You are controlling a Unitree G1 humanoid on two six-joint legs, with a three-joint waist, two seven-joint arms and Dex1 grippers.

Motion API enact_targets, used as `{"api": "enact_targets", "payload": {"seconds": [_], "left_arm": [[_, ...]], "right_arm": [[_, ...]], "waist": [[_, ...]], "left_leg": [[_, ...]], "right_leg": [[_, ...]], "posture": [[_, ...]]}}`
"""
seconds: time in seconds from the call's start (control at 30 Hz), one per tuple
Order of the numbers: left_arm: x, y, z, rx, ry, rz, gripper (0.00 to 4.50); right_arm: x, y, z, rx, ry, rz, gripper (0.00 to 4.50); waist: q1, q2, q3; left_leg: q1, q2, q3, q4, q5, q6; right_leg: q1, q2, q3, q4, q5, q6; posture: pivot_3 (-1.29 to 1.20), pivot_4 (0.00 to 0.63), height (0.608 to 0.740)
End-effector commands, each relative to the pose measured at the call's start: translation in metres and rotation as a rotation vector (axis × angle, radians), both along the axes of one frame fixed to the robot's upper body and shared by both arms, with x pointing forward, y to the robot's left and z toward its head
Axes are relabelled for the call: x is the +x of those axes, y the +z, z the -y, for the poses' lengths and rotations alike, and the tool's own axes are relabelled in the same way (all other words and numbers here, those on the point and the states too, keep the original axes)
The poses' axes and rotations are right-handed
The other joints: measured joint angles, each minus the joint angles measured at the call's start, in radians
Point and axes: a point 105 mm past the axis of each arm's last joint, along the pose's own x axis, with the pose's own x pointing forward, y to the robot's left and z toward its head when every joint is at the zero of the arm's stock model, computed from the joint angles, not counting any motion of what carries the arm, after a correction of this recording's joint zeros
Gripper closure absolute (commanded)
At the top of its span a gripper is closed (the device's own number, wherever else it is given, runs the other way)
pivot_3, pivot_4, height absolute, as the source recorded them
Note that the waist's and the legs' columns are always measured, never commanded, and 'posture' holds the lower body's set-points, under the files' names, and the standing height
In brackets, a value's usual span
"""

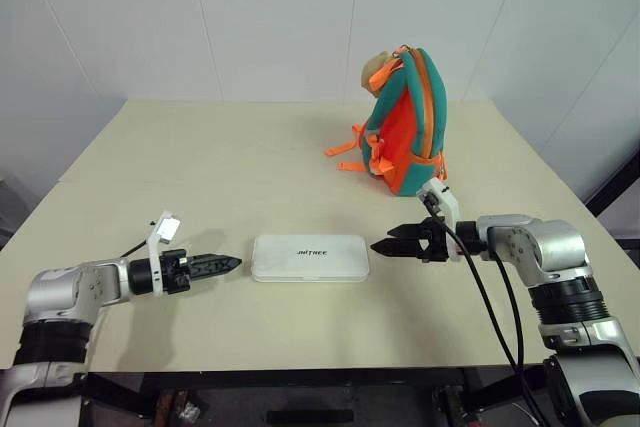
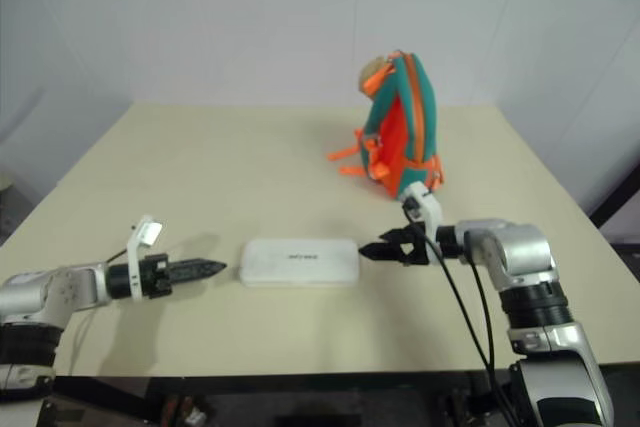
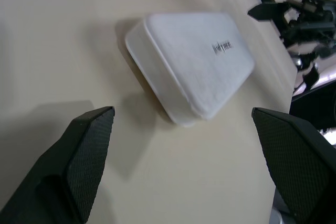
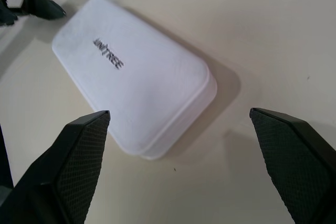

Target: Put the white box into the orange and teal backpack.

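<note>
The white box [image 1: 310, 258] lies flat on the tabletop [image 1: 200, 167], lettering up, between the two grippers and touching neither. The left gripper [image 1: 228, 265] points at one short end and the right gripper [image 1: 383, 245] at the other, each just beside it with its jaws spread wide and empty. The backpack [image 1: 404, 122] stands upright farther back, well apart from the box, behind the right gripper.
</note>
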Motion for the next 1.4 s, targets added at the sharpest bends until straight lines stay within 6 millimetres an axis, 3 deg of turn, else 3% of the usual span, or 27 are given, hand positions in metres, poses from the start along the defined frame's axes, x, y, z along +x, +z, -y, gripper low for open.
{"api": "enact_targets", "payload": {"seconds": [0.03, 0.17, 0.5, 1.1, 1.4], "left_arm": [[0.012, -0.001, 0.006, -0.076, 0.049, -0.126, 0.02], [0.015, -0.014, 0.017, -0.060, 0.044, -0.243, 0.02], [0.011, -0.017, 0.028, -0.071, -0.023, -0.320, 0.02], [0.013, -0.023, 0.043, -0.083, -0.053, -0.341, 0.02], [0.019, -0.020, 0.065, -0.171, -0.094, -0.322, 0.02]], "right_arm": [[-0.001, 0.007, -0.004, 0.019, -0.001, -0.021, 0.00], [-0.004, 0.003, -0.007, 0.004, 0.003, -0.053, 0.00], [-0.015, -0.001, -0.021, 0.026, 0.031, -0.111, 0.00], [-0.017, -0.013, -0.044, 0.055, 0.050, -0.183, 0.00], [-0.020, -0.014, -0.054, 0.067, 0.082, -0.175, 0.00]], "waist": [[-0.001, 0.000, 0.000], [-0.003, 0.000, 0.000], [-0.003, 0.000, 0.000], [0.005, 0.000, 0.000], [0.023, 0.000, 0.000]], "left_leg": [[0.000, 0.000, 0.000, 0.000, 0.000, 0.000], [0.000, 0.000, 0.000, 0.000, 0.000, 0.000], [0.000, 0.000, 0.000, 0.000, 0.000, 0.000], [0.000, 0.000, 0.000, 0.000, -0.001, 0.000], [0.000, 0.000, 0.000, 0.001, -0.001, 0.000]], "right_leg": [[0.000, 0.000, 0.000, 0.000, 0.000, 0.000], [0.000, 0.000, 0.000, 0.000, 0.000, 0.000], [0.000, 0.000, 0.001, 0.000, 0.000, 0.000], [0.000, 0.000, 0.001, 0.000, 0.000, 0.000], [0.000, 0.000, 0.001, 0.001, 0.000, 0.001]], "posture": [[0.00, 0.150, 0.740], [0.00, 0.150, 0.740], [0.00, 0.150, 0.740], [0.00, 0.150, 0.740], [0.00, 0.150, 0.740]]}}
